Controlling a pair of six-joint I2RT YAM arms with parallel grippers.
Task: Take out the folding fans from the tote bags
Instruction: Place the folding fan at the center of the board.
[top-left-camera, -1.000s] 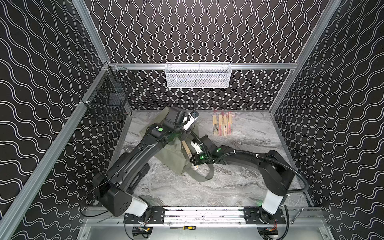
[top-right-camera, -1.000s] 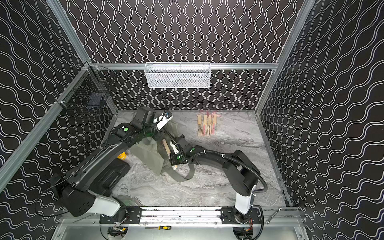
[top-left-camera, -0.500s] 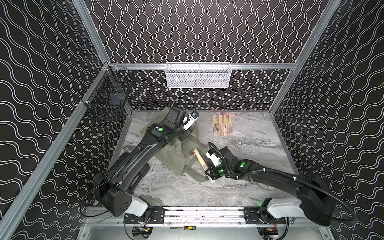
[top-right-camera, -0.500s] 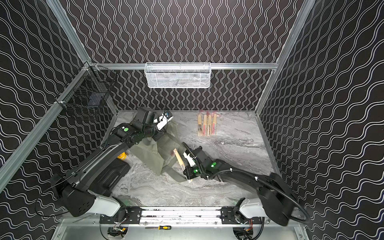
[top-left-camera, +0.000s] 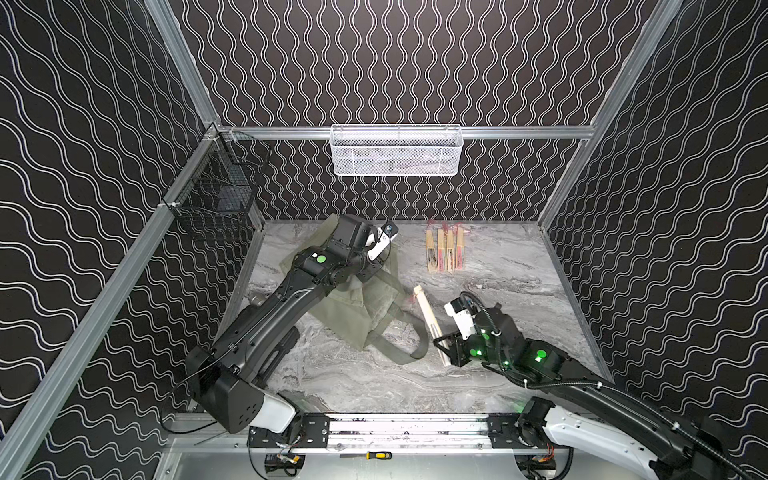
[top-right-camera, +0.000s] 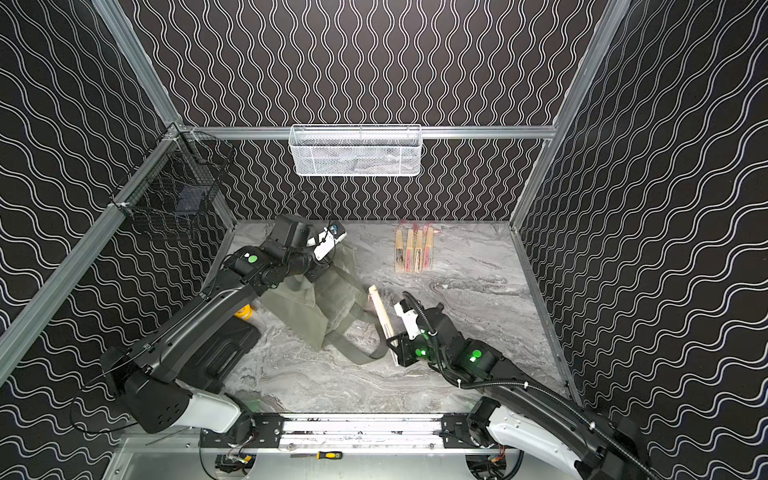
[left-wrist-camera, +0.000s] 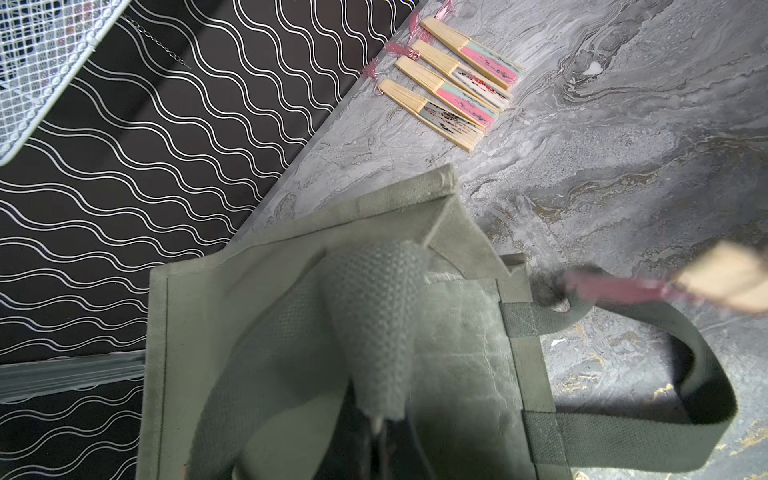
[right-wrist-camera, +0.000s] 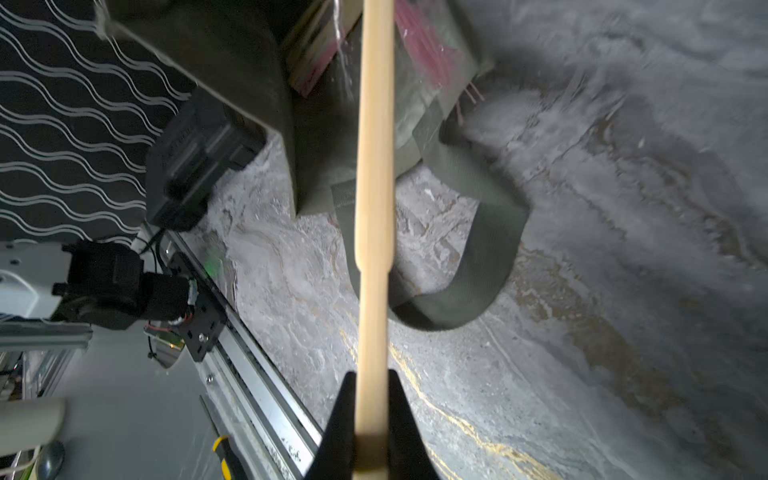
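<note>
**A:** Tools first: what do we see?

**B:** We see the right tool (top-left-camera: 444, 348) clamped on the near end of one folding fan (top-left-camera: 428, 313), a closed pale-wood stick. In the right wrist view its black fingers (right-wrist-camera: 336, 436) press on both sides of the stick.

**A:** And where does that fan sit?

**B:** Right of the tote bag (top-left-camera: 357, 311), just beside its strap handle (top-left-camera: 399, 353). Its far end, with the pink tassel, is just beside the bag's right edge.

**A:** The left tool (top-left-camera: 368, 272)?

**B:** We read it as closed on one of the bag's grey-green strap handles at the far side of the bag. The left wrist view shows the strap drawn up toward it.

**A:** Any other fans?

**B:** We count four fans (top-left-camera: 444, 251) laid side by side on the table (top-left-camera: 519, 266), far and right of the bag, well apart from it, tassels toward the back wall. In the right wrist view we also make out more fans (right-wrist-camera: 316, 50) inside the bag's mouth, blurred.
</note>
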